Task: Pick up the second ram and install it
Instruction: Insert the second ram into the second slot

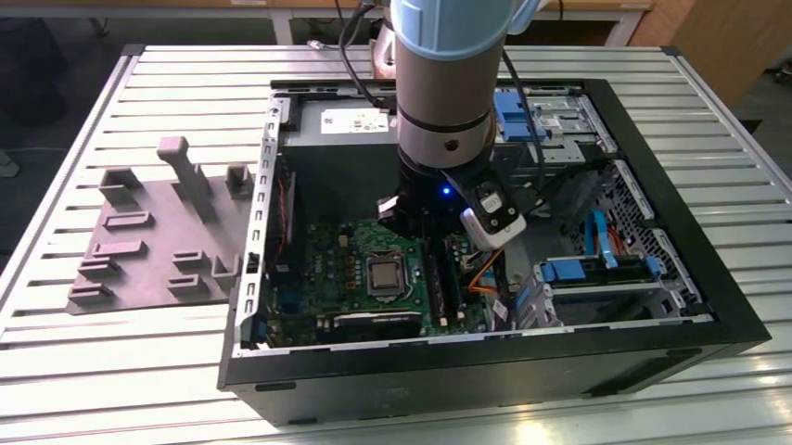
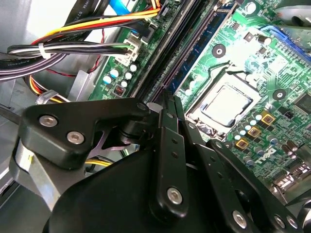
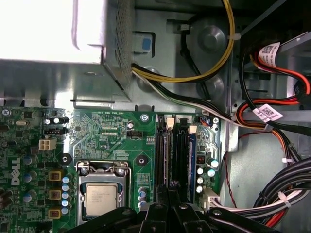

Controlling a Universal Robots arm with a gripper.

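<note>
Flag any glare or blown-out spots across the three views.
First wrist view: the metal box is blown out white. Second wrist view: glare washes the motherboard around the CPU socket. Exterior view: reflections streak the slatted table near the case.

Open computer case (image 1: 693, 306), green motherboard (image 1: 328, 264), grey slotted tray (image 1: 155, 236), slatted table (image 1: 74, 352)
</note>
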